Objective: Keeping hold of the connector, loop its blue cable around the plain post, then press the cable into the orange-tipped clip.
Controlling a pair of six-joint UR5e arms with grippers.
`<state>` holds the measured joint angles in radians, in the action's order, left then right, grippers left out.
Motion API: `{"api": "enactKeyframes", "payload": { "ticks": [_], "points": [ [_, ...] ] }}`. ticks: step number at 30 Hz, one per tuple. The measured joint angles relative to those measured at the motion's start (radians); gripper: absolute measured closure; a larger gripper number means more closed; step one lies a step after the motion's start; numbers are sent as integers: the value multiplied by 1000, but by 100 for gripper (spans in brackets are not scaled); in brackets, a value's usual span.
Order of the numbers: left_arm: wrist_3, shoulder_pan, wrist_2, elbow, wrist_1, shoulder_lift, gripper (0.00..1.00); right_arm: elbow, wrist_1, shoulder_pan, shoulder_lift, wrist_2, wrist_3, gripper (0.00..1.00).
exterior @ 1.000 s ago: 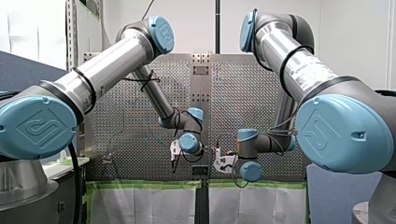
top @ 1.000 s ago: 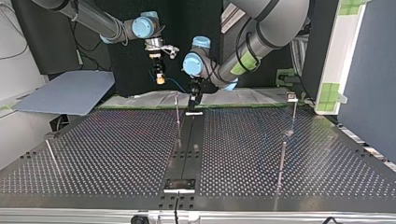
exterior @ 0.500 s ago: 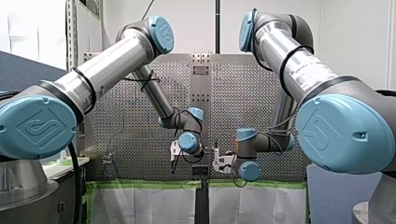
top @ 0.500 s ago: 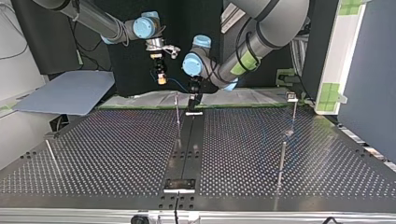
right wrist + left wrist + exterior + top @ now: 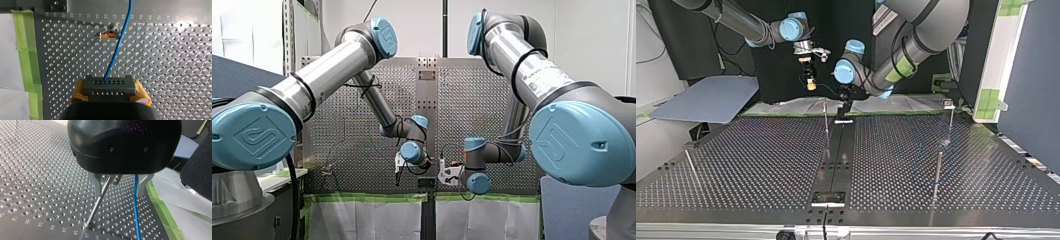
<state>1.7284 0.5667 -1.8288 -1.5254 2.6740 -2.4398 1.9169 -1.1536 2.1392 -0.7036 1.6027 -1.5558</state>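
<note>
My right hand [image 5: 109,93] clamps the connector [image 5: 108,83], pointing down at the surface [image 5: 162,62]; my left hand [image 5: 120,187] hangs open astride post [image 5: 97,205] and blue cable [image 5: 135,202].

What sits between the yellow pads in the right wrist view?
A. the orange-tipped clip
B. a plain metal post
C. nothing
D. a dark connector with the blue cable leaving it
D: the right gripper is shut on the dark connector, and the blue cable runs out of it and ahead, passing beside the orange-tipped clip, which nothing holds.
</note>
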Motion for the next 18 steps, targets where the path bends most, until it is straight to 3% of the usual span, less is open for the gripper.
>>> {"api": "enactKeyframes", "payload": {
  "ticks": [8,11,13,14,16,17,18],
  "points": [
    [14,-19,0,46,39,-37,36,-1,2,3,0,-1,1,100],
    [21,-23,-4,60,47,-47,42,-2,2,3,0,-1,2,100],
    [29,-25,-6,63,45,-49,68,-2,2,3,0,-1,2,100],
    [33,-26,-7,64,44,-50,68,-2,2,3,0,-1,2,100],
    [40,-28,-9,65,38,-50,89,-2,2,3,0,-1,2,100],
    [44,-29,-10,65,36,-50,89,-2,2,3,0,-1,2,100],
    [47,-29,-10,65,35,-50,100,-2,2,3,0,-1,2,100]
  ]
}}
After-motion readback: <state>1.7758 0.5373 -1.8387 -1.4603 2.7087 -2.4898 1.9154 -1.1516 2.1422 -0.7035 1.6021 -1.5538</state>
